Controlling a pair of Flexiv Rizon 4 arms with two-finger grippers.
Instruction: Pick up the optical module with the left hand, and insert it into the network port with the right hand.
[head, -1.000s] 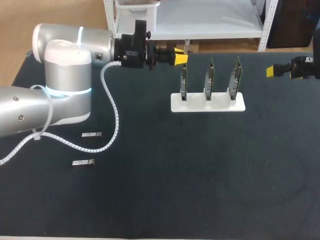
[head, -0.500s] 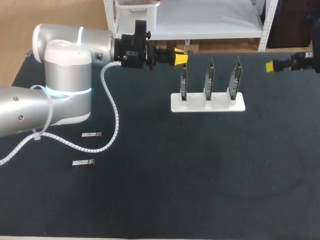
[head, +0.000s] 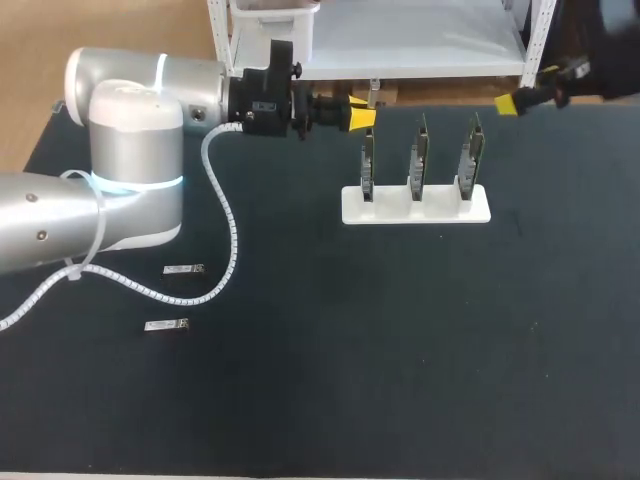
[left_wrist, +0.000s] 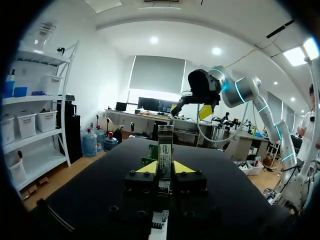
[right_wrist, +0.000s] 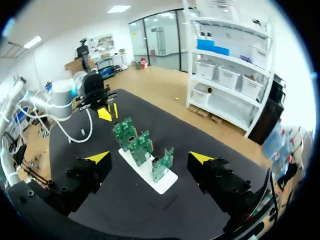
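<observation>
My left gripper (head: 361, 114) hangs over the table's far side, just left of the rack, and is shut on a silver optical module (head: 372, 97). In the left wrist view the module (left_wrist: 165, 149) stands upright between the yellow tips of that gripper (left_wrist: 165, 168). Three green boards (head: 420, 156) with network ports stand in a white rack (head: 415, 204). My right gripper (head: 527, 88) is at the far right edge, open and holding nothing. From the right wrist, the rack (right_wrist: 148, 171) lies ahead of the wide-open right gripper (right_wrist: 150, 158), with my left gripper (right_wrist: 105, 114) beyond it.
Two spare modules (head: 183, 269) (head: 166, 325) lie flat on the dark mat at the left, beside my left arm's white cable (head: 228, 235). The mat's near half and right side hold nothing else.
My right gripper has moved toward the far edge and a little to the left, still open. The left arm and its module have not moved.
</observation>
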